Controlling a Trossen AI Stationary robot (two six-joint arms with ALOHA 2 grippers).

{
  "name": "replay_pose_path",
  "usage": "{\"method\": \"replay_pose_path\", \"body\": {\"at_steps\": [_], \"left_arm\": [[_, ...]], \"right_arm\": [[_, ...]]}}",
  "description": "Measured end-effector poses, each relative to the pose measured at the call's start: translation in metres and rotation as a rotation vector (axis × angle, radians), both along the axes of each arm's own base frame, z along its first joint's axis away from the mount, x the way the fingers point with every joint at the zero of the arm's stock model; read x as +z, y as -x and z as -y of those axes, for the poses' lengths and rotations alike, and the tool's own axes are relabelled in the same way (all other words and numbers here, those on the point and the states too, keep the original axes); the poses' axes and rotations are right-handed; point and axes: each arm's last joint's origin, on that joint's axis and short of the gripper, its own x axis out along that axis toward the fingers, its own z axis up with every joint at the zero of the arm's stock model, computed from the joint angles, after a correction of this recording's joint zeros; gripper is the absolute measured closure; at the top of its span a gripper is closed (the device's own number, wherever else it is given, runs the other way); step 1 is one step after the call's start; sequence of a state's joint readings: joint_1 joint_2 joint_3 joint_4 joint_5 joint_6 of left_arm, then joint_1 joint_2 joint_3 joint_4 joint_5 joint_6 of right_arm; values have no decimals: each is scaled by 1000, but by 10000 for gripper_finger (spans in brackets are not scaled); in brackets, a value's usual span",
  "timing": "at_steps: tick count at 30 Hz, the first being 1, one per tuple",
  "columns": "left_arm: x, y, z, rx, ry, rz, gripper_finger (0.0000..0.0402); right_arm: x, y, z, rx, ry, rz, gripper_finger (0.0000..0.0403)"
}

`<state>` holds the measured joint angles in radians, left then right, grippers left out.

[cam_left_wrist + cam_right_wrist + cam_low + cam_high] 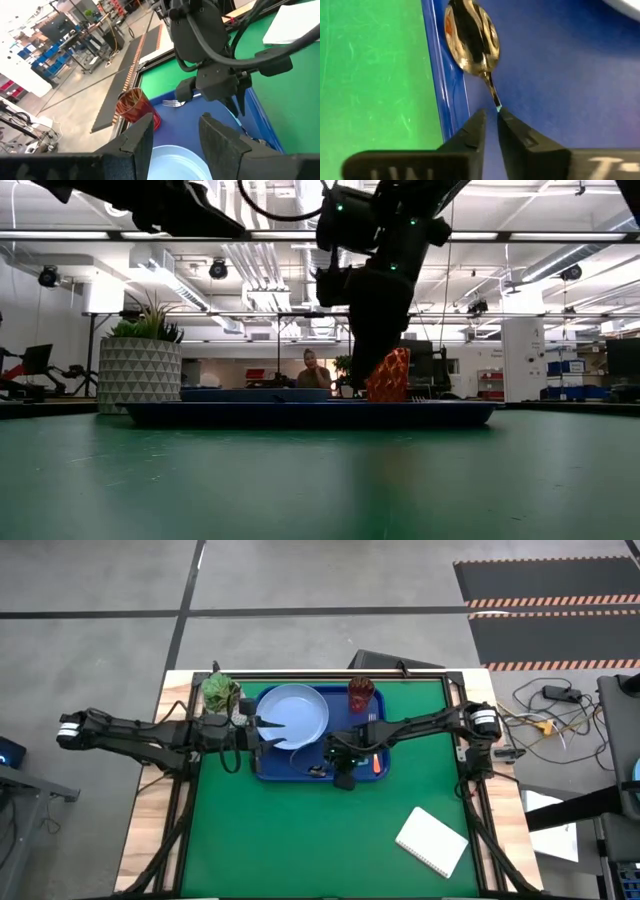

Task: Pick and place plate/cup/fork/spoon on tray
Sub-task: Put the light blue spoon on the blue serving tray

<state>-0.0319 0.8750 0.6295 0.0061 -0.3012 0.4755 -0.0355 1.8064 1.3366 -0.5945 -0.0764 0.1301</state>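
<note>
Spoon point(471, 42): lies inside the tray point(560, 75) by its rim.
Right claw point(490, 131): my fingers are just starting to open above its blue handle.
Left claw point(175, 137): mine, parted, empty, over the plate point(293, 714).
Cup point(361, 694): on the tray.

Right gripper point(490, 122) empty, just opening above the spoon point(472, 42), over the tray point(560, 75).
Fingers nearly closed but opening, above the light-blue handle; the shiny bowl lies on the tray floor against the raised rim, green mat point(375, 70) just beyond the rim.

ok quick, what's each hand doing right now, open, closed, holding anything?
Left hand: open, empty, over the plate.
Right hand: nearly closed but opening, empty, above the spoon handle in the tray.
</note>
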Motion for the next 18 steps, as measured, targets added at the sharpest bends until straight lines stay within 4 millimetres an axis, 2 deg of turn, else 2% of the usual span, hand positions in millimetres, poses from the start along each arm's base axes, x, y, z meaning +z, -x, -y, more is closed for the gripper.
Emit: {"method": "replay_pose_path", "body": {"at_steps": [10, 14, 18], "left_arm": [[0, 2, -1, 20, -18, -13, 265], [0, 2, -1, 26, -19, -9, 265], [0, 2, -1, 26, -19, -10, 265]], "right_arm": [[-22, -9, 1, 33, 11, -31, 268], [-25, -11, 1, 39, 14, -21, 252], [-26, -12, 3, 39, 21, -16, 254]]}}
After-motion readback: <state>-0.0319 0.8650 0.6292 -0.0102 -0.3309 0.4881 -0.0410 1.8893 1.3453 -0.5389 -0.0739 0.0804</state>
